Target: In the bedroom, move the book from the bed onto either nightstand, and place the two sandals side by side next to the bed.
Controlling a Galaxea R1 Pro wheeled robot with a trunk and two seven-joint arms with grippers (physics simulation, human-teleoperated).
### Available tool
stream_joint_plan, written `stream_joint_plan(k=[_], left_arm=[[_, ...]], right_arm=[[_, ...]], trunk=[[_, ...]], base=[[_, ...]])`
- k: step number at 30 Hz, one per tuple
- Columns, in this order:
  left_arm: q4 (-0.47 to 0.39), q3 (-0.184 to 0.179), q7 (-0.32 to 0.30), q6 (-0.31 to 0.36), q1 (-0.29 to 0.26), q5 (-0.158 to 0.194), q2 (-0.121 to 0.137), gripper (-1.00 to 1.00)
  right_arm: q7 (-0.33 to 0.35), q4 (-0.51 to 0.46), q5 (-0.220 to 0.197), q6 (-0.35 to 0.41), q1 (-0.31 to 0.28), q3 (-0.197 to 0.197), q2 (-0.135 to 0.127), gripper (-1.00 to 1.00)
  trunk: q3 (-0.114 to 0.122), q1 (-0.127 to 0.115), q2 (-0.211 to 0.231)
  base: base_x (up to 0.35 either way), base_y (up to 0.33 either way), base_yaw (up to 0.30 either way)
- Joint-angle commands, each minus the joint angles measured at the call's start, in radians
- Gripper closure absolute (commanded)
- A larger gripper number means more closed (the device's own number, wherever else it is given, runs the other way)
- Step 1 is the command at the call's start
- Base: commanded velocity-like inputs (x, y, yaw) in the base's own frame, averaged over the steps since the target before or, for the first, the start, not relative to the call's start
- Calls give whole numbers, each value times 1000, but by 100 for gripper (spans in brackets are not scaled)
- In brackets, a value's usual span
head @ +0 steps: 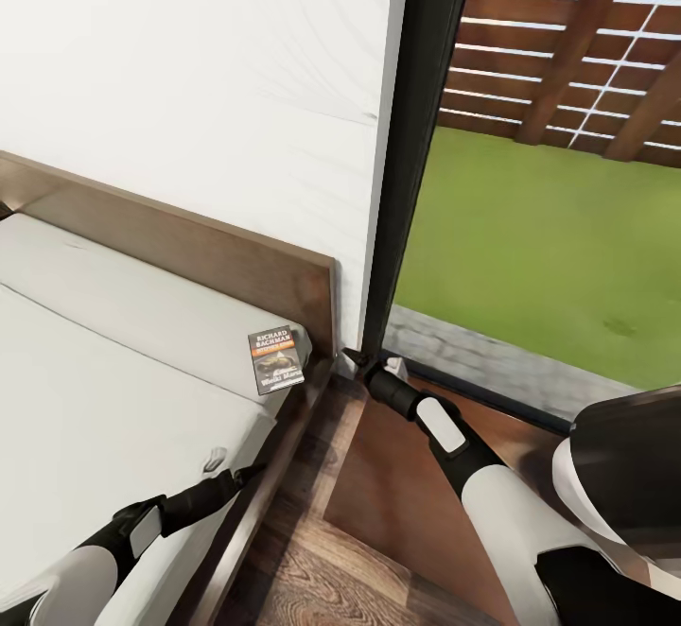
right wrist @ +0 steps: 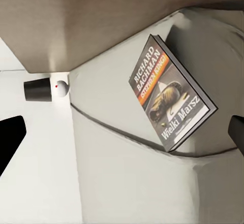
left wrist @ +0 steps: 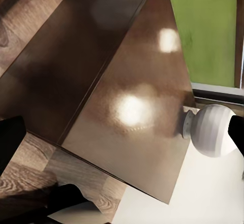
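The book (head: 277, 358) lies flat on the bed's pale mattress (head: 113, 390), at the corner by the dark headboard (head: 227, 262). In the right wrist view its cover (right wrist: 173, 94) reads "RICHARD BACHMAN" above an orange band. My right gripper (head: 353, 357) hovers just right of the book, off the bed's edge. It is open, with dark fingers (right wrist: 10, 142) wide apart and nothing between them. My left gripper (head: 246, 473) is open over the bed's near edge, and its fingers (left wrist: 10, 140) frame the nightstand's glossy top (left wrist: 132, 112). The sandals are out of view.
The nightstand (head: 397, 475) stands between the bed and a tall dark-framed window (head: 416, 134), under my right arm. Its lamp has a white base (left wrist: 213, 130) and a black shade (head: 624, 456). Wood-plank floor (head: 322, 569) runs alongside the bed. A second lamp (right wrist: 43, 89) shows beyond the mattress.
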Motion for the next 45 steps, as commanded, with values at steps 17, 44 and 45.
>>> stream_joint_plan(k=[17,44,45], left_arm=[[0,-1,-1,10,0,6,1,-100],[0,1,1,10,0,6,1,-100],[0,1,1,10,0,6,1,-100]], right_arm=[[2,0,-6,5,0,2,1,-100],[2,0,-6,4,1,4,1,-100],[2,0,-6,3,1,4,1,-100]], trunk=[[-10,12,-21],[-38,46,-84],[-38,46,-84]], base=[[0,0,0],[0,32,0],[0,5,0]])
